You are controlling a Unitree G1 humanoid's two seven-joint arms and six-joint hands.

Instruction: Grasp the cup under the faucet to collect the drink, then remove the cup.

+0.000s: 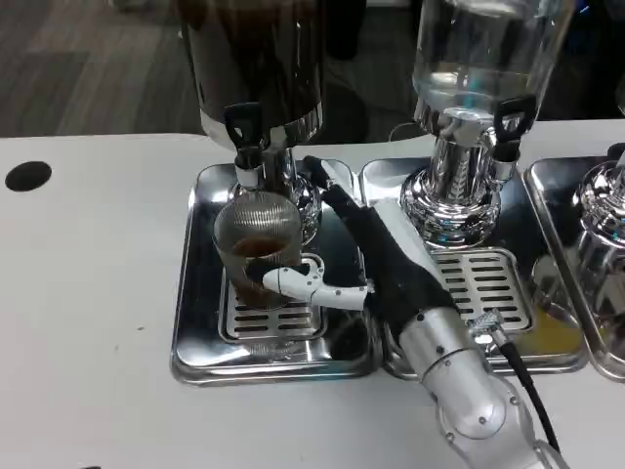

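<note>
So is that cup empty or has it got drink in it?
Partly filled: dark liquid shows in the clear cup, not yet held by the right hand.

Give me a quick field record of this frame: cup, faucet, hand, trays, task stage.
cup: clear ribbed cup, upright on the left drip tray's grate, a little dark drink in the bottom
faucet: black-handled tap of the dark dispenser, directly above the cup
right hand: right hand reaches in from the right, fingers spread open beside the cup
left drip tray: chrome tray under the dark dispenser
neighbour: clear dispenser on its own tray to the right
task stage: cup standing under the tap, not yet removed
</note>
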